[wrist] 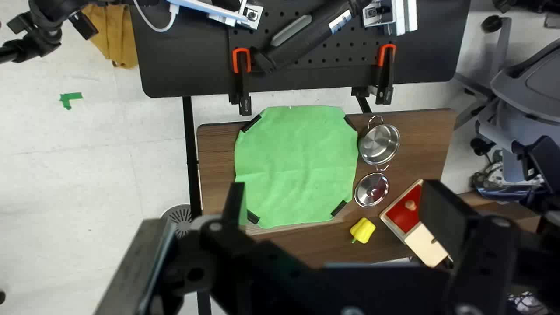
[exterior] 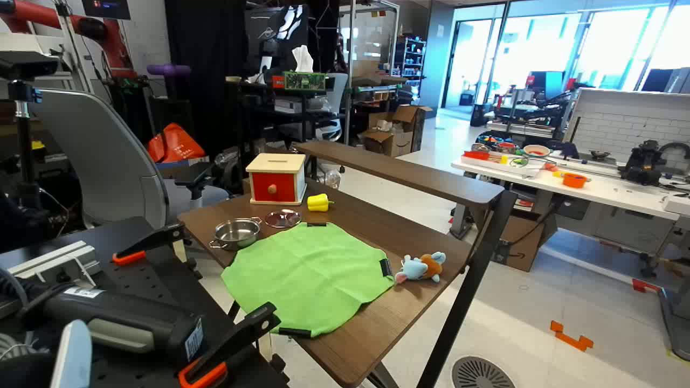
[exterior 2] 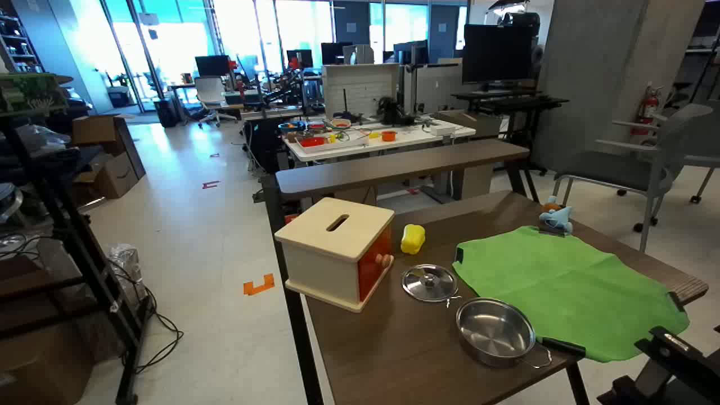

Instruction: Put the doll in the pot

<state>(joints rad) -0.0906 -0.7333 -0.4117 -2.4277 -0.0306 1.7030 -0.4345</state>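
While the pot point(exterior: 237, 234) is seen at left on the table point(exterior: 372, 226) in an exterior view, the lid point(exterior: 283, 218) is set just right of it, near the far box point(exterior: 276, 180). Farther right, the green cloth point(exterior: 310, 277) is laid out, the doll point(exterior: 420, 267) placed just beside its right edge. In the wrist view, the gripper point(wrist: 336, 192) is spread wide, nothing held.

Between doll point(exterior: 422, 267) and pot point(exterior 2: 495, 333), the flat green cloth point(exterior: 310, 275) leaves free passage.
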